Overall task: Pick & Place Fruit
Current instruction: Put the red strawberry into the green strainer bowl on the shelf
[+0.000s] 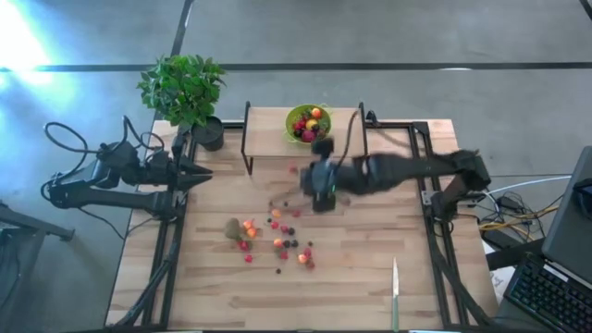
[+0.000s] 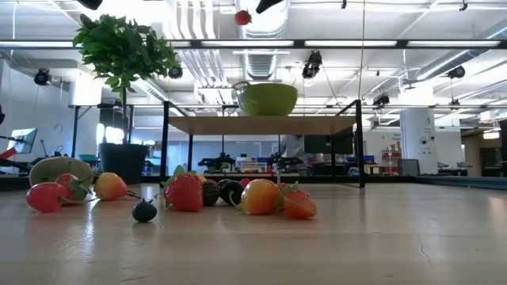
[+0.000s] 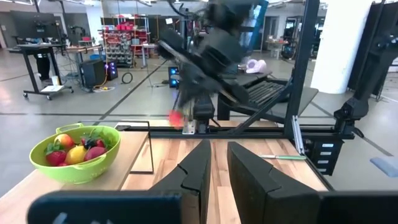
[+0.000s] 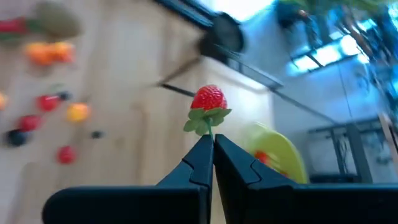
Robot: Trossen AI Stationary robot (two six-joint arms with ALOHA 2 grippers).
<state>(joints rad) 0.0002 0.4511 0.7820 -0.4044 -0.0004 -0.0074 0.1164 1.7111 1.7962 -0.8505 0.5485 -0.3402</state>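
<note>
Right gripper (image 4: 211, 146) is clenched on the green stem of a small red strawberry (image 4: 208, 99), which stands above the fingertips; the arm is raised over the table (image 1: 370, 268) near its centre, and in the low view the same berry hangs high above the tabletop. The lime-green bowl (image 1: 294, 118) sits on a raised wooden shelf (image 1: 268, 129) at about 12 o'clock from that gripper and already contains several red, yellow and orange pieces. The remaining fruit (image 1: 277, 242) lies scattered on the boards toward 7 o'clock from the right gripper: red, orange and dark berries, with the brown kiwi (image 1: 232, 228) at the 9 o'clock edge of the group, just beside an orange piece. Left gripper (image 1: 205, 178) waits at the table's 9 o'clock edge, fingers nearly together and holding nothing, pointing toward the centre. A potted plant (image 1: 185, 92) stands at the 11 o'clock corner, beside the shelf. A knife (image 1: 395, 294) lies near the 5 o'clock edge, well apart from the fruit.
</note>
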